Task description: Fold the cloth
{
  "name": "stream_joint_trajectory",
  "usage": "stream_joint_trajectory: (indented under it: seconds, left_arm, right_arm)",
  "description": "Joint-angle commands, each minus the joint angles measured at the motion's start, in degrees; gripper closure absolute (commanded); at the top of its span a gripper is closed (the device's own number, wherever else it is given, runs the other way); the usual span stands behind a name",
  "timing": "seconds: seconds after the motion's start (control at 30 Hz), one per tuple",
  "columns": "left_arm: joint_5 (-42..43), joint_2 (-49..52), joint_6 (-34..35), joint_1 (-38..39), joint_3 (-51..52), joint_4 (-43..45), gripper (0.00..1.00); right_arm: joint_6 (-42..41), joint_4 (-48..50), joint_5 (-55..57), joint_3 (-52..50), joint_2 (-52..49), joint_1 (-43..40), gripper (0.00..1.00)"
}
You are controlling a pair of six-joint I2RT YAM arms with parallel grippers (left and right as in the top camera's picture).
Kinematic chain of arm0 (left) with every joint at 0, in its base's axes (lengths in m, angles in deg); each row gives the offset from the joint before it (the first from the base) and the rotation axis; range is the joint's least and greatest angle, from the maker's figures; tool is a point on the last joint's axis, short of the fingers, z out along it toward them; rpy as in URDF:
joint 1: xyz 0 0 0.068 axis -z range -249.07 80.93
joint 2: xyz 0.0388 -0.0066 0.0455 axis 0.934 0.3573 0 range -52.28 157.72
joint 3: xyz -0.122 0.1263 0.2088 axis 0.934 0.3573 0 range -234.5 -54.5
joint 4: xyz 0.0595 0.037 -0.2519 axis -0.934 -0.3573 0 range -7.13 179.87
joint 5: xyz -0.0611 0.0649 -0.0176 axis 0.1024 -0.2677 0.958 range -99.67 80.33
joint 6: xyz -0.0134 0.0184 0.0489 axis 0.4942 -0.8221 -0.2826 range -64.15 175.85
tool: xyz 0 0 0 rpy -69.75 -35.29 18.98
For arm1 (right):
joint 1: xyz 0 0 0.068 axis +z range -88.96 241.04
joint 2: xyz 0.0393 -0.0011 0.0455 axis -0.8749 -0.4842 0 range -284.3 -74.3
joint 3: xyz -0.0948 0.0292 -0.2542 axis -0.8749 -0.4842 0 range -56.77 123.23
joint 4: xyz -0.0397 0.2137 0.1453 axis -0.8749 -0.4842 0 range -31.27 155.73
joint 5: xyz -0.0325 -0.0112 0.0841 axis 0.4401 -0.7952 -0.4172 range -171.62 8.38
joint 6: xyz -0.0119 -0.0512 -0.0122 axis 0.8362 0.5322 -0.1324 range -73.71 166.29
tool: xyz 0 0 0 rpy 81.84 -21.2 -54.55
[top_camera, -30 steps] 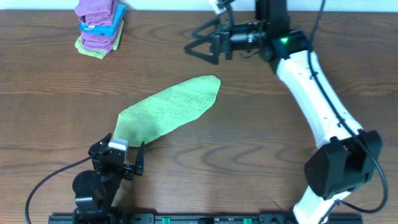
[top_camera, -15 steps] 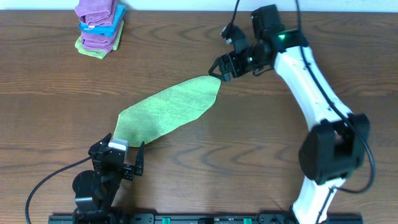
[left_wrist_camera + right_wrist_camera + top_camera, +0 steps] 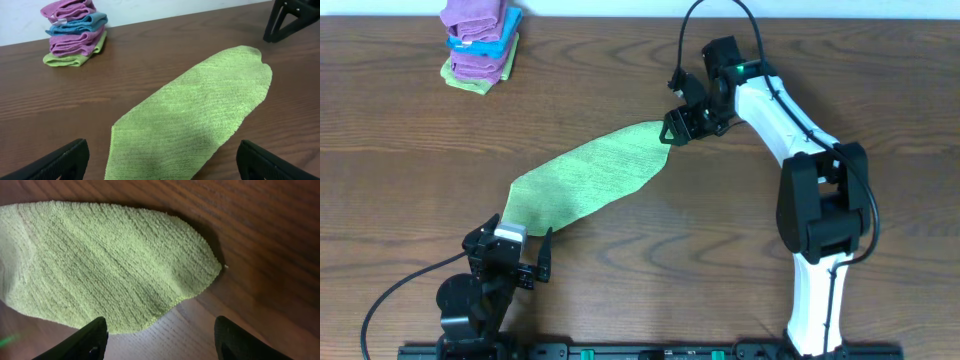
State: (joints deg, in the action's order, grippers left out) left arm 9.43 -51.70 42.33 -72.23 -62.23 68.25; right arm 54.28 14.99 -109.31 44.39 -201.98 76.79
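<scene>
The lime-green cloth [image 3: 590,175] lies flat as a long folded strip, running diagonally from near left to far right. My left gripper [image 3: 512,243] sits low at its near end, open wide, with the cloth [image 3: 195,115] stretching away ahead of its jaws. My right gripper [image 3: 682,125] hovers at the far tip and is open. In the right wrist view the rounded cloth tip [image 3: 100,260] lies just ahead of the two dark fingers [image 3: 87,342]. Only bare wood and the cloth's edge show between them. Neither gripper holds anything.
A stack of folded purple, blue and green towels [image 3: 478,45] stands at the far left corner, also seen in the left wrist view as the towel stack [image 3: 75,37]. The right arm [image 3: 800,130] reaches across the right side of the wooden table [image 3: 740,250].
The right arm swung from the table's back edge down and left to the cloth's far tip, and its jaws narrowed somewhat. The left gripper and the cloth stayed still.
</scene>
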Motion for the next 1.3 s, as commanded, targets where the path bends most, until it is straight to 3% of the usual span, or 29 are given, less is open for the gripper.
stream_joint_trajectory:
  seconds: [0.0,0.67,0.97,1.03,1.1,1.17,1.27]
  left_arm:
    - [-0.11,-0.33,0.22,0.17,1.25,-0.15,0.05]
    - [-0.11,-0.33,0.24,0.2,1.25,-0.15,0.05]
    - [-0.11,-0.33,0.24,0.2,1.25,-0.15,0.05]
    - [-0.11,-0.33,0.24,0.2,1.25,-0.15,0.05]
    - [-0.11,-0.33,0.22,0.17,1.25,-0.15,0.05]
    - [-0.11,-0.33,0.24,0.2,1.25,-0.15,0.05]
    - [-0.11,-0.33,0.22,0.2,1.25,-0.15,0.05]
  right_arm:
    - [0.17,0.81,0.15,0.26,-2.64,0.83,0.32]
    - [-1.14,5.38,-1.7,0.26,-5.73,0.9,0.37]
    - [-2.19,6.64,-2.78,0.26,-6.51,0.98,0.45]
    - [-2.19,6.8,-2.75,0.26,-6.6,1.14,0.52]
    - [-2.8,7.32,-2.75,0.26,-6.6,1.22,0.78]
    - [-4.2,7.98,-2.75,0.26,-6.6,1.2,0.96]
    - [-5.16,8.35,-2.78,0.39,-6.6,1.2,0.99]
